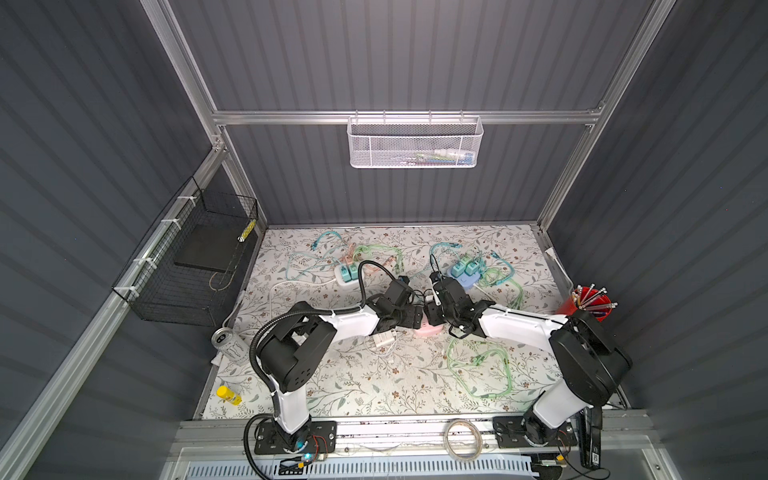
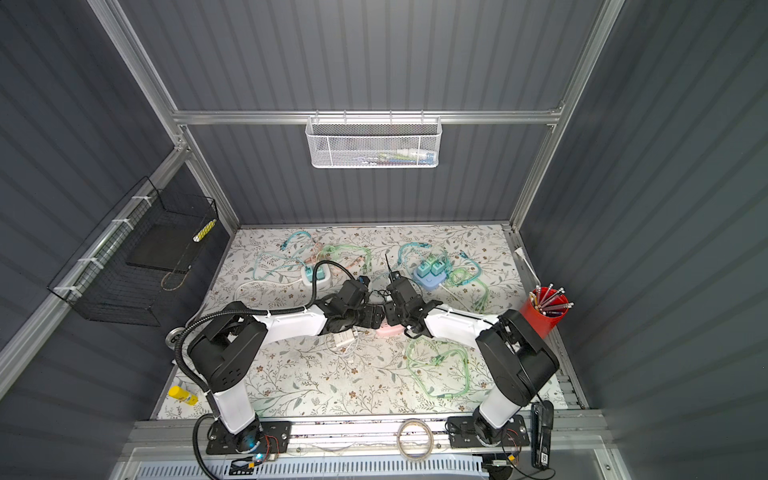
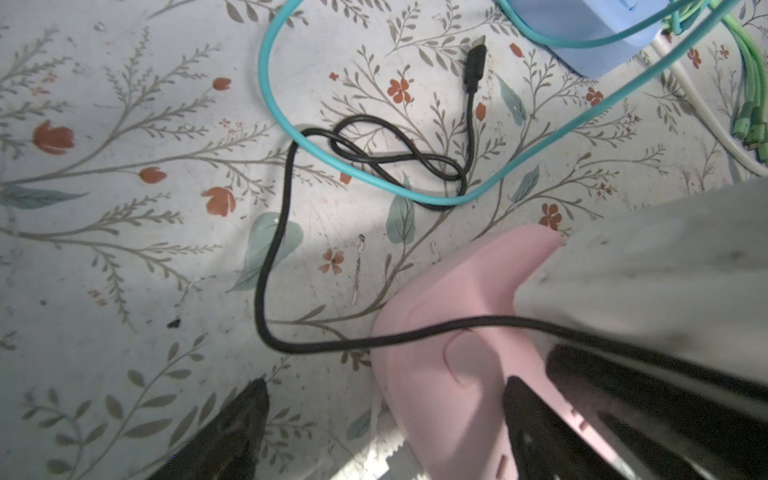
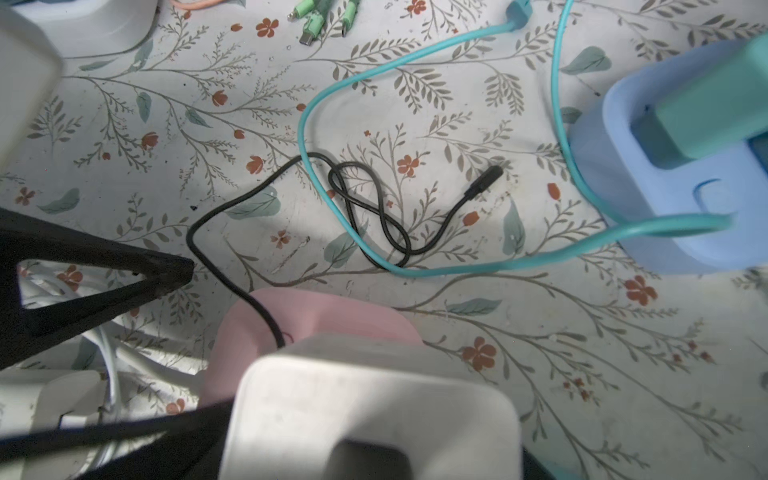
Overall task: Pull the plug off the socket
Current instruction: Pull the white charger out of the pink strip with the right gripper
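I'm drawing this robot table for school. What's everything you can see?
pink socket: one, pink, table middle
white plug: one, white, on the pink socket
black cable: one, black, from the white plug
blue socket: one, blue, back right
white socket: one, white, back left
teal plugs: four, teal, two in each back socket
loose cables: many, green, teal, scattered
red cup: one, red, right edge
can: one, silver, left edge
yellow bottle: one, yellow, front left
white basket: one, white, back wall
black basket: one, black, left wall
left gripper: one, black, open by the pink socket
right gripper: one, black, shut on the white plug
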You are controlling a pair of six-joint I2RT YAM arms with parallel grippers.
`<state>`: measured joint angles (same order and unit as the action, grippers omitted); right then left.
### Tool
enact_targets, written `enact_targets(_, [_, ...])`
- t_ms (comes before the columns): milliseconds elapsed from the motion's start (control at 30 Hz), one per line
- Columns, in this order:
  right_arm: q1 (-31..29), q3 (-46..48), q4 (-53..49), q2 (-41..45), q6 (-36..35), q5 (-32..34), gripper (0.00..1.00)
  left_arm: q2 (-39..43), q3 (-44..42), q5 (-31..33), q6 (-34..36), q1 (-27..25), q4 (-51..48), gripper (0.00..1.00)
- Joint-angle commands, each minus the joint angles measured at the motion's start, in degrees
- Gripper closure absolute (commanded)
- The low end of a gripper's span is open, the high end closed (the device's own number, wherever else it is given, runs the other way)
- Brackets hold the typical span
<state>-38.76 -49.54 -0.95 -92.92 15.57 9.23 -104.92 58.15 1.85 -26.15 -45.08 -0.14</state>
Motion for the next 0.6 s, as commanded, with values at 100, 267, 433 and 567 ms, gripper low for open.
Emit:
enact_targets(100, [-0.08,-2.23,1.91,1.36,-0.89,-0.26,0.84,-3.84,-2.43,2.37,1.81,-0.45,-10.99,0.12])
enact_targets(267, [0.00,-2.06,1.48,1.59,-1.42,0.54,0.84,-3.42,-2.58,2.53,1.89,-0.38,-10.85,0.12])
enact_targets(433, [0.27,-3.40,-0.47,1.79,-2.01,0.02,0.84,-3.16,-2.21,3.32,2.47,-0.41,-11.66,0.11])
enact_targets(567, [0.67,-4.23,-1.67,1.58,-2.39,0.04,0.83,-2.69,-2.07,3.19,3.28,-0.43,-12.24,0.11])
